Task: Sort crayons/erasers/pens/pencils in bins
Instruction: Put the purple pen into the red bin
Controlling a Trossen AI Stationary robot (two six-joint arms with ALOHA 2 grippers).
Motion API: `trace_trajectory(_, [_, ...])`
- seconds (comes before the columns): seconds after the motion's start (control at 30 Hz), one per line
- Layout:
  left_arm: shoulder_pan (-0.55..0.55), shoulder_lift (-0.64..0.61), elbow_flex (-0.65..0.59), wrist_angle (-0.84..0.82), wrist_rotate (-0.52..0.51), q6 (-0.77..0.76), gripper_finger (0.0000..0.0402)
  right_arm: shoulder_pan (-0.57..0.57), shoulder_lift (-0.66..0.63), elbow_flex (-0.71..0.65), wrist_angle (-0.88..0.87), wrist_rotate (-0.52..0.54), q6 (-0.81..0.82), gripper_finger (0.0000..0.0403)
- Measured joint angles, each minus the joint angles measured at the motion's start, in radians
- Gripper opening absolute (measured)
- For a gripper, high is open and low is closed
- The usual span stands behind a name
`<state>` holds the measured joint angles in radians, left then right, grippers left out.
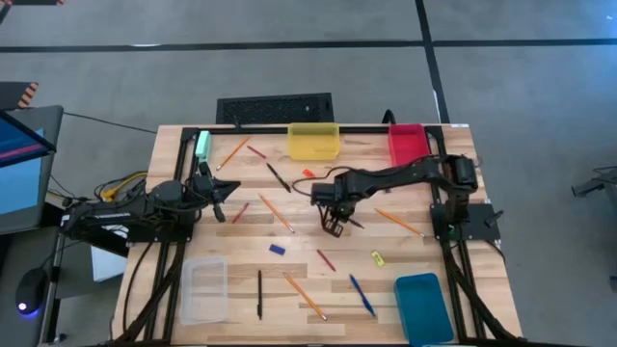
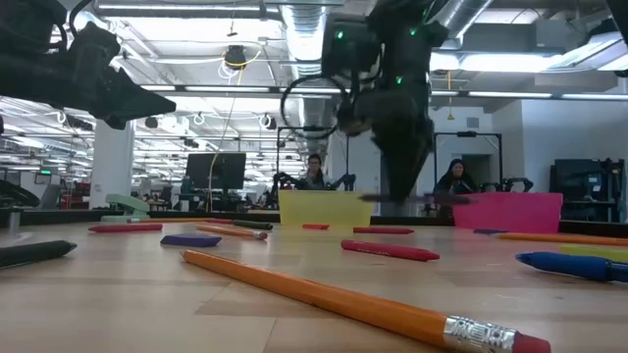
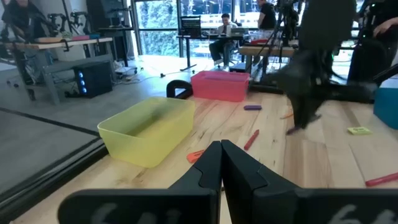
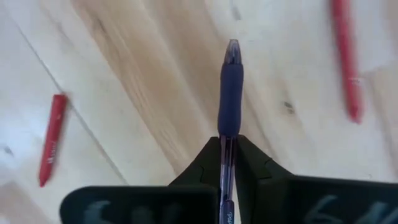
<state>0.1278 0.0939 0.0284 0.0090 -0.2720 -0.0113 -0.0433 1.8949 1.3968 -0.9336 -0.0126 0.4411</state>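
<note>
My right gripper (image 1: pixel 336 224) hangs over the table's middle, shut on a pen (image 4: pixel 230 93) with a purple grip sleeve. My left gripper (image 3: pixel 221 165) waits shut and empty near the left edge (image 1: pixel 227 188). Orange pencils (image 1: pixel 277 212) (image 1: pixel 305 295) (image 1: pixel 398 222), red crayons (image 1: pixel 326 259) (image 1: pixel 240 212), a black pen (image 1: pixel 259 294), a blue pen (image 1: pixel 362 295), and a blue eraser (image 1: pixel 277 249) and a yellow eraser (image 1: pixel 377 257) lie flat on the wood. The yellow bin (image 1: pixel 314 141) and red bin (image 1: pixel 407 143) stand at the far edge. The clear bin (image 1: pixel 204 289) and teal bin (image 1: pixel 422 306) stand near. My right gripper pinches the pen between its two fingers on the clear barrel (image 4: pixel 226 144), just behind the purple sleeve. The fingers come from above, pointing down, and lie across the pen. The pen sits about level (image 2: pixel 412 199) and looks lifted off the wood, its tip (image 4: pixel 232 46) free.
A pale-green block (image 1: pixel 202 145) lies at the far left corner, with a pencil (image 1: pixel 231 152) and a crayon (image 1: pixel 255 151) beside it. A black pen (image 1: pixel 279 176) and a red-orange eraser (image 1: pixel 308 173) lie in front of the yellow bin. People sit in the room beyond.
</note>
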Motion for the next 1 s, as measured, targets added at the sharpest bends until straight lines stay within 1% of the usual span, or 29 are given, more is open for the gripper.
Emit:
trace_trajectory(0.13, [0.0,0.0,0.0,0.0,0.0,0.0,0.0,-0.042,-0.092,0.002,-0.033,0.054,0.007,0.0028])
trace_trajectory(0.2, [0.0,0.0,0.0,0.0,0.0,0.0,0.0,-0.081,-0.137,0.003,-0.068,0.078,0.02,0.003])
trace_trajectory(0.27, [0.0,0.0,0.0,0.0,0.0,0.0,0.0,-0.129,-0.182,0.003,-0.128,0.128,0.027,0.003])
trace_trajectory(0.43, [0.0,0.0,0.0,0.0,0.0,0.0,0.0,-0.291,-0.254,0.004,-0.32,0.287,0.026,0.0026])
trace_trajectory(0.5, [0.0,0.0,0.0,0.0,0.0,0.0,0.0,-0.374,-0.275,-0.003,-0.35,0.336,0.013,0.0027])
trace_trajectory(0.53, [0.0,0.0,0.0,0.0,0.0,0.0,0.0,-0.416,-0.289,-0.015,-0.338,0.35,-0.001,0.0027])
trace_trajectory(0.67, [0.0,0.0,0.0,0.0,0.0,0.0,0.0,-0.613,-0.332,-0.095,-0.256,0.343,-0.063,0.0026])
trace_trajectory(0.8, [0.0,0.0,0.0,0.0,0.0,0.0,0.0,-0.782,-0.336,-0.175,-0.167,0.323,-0.124,0.0023])
trace_trajectory(0.9, [0.0,0.0,0.0,0.0,0.0,0.0,0.0,-0.864,-0.321,-0.217,-0.054,0.264,-0.167,0.0025])
trace_trajectory(1.0, [0.0,0.0,0.0,0.0,0.0,0.0,0.0,-0.918,-0.293,-0.242,0.018,0.199,-0.195,0.0026])
